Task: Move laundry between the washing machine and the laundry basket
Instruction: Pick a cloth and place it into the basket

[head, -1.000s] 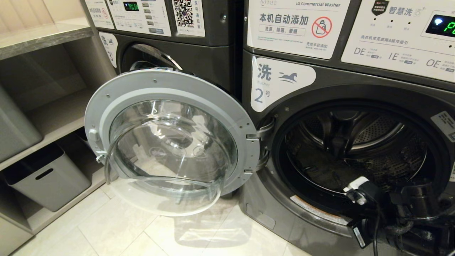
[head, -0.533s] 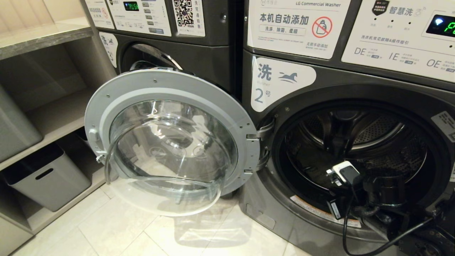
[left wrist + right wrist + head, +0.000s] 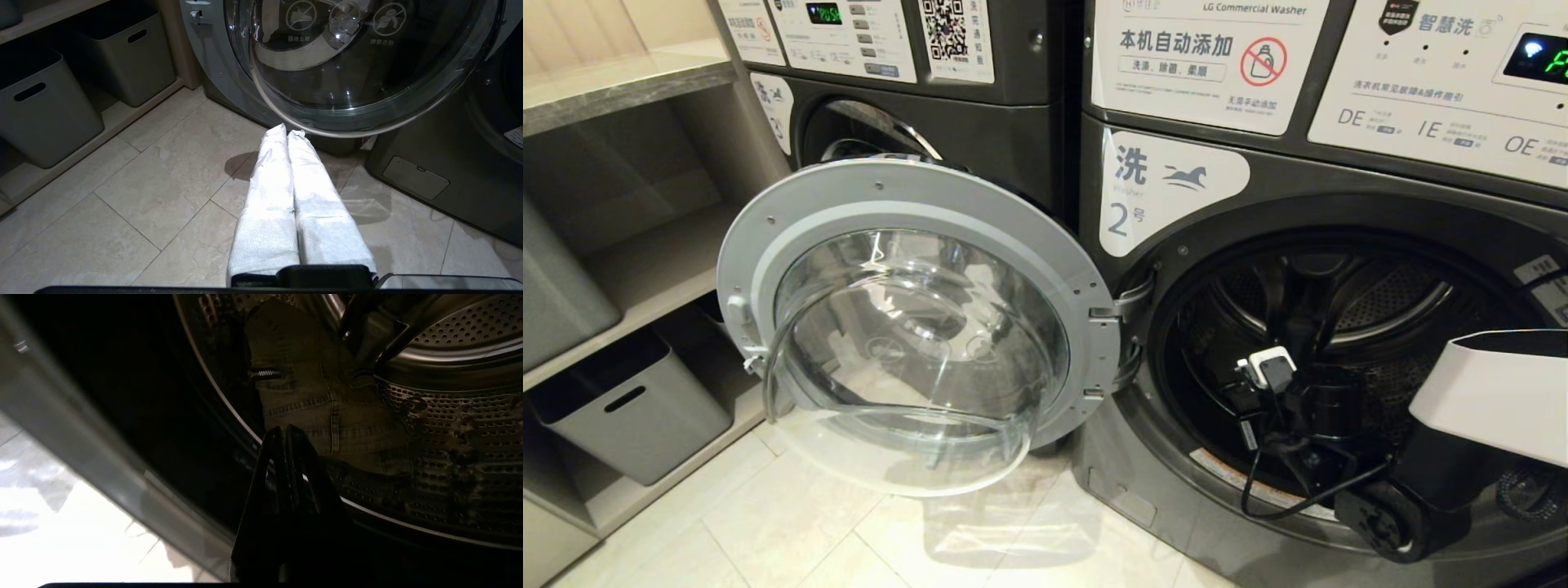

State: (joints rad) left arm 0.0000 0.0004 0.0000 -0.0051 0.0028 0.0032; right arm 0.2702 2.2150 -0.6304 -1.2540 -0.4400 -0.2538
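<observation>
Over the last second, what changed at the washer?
The right arm pushed further into the open drum, carrying its wrist camera leftward and deeper in the head view; its white forearm now enters from the right edge. The right end effector is shut, empty, pointing at the olive garment in the drum. Nothing was grasped or released. The washer door stayed open; the left end effector stayed parked, shut, above the floor.

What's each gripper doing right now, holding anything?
Left gripper: closed, empty, over the floor by the open washer door.
Right gripper: closed, empty, at the drum mouth near the olive garment.
</observation>
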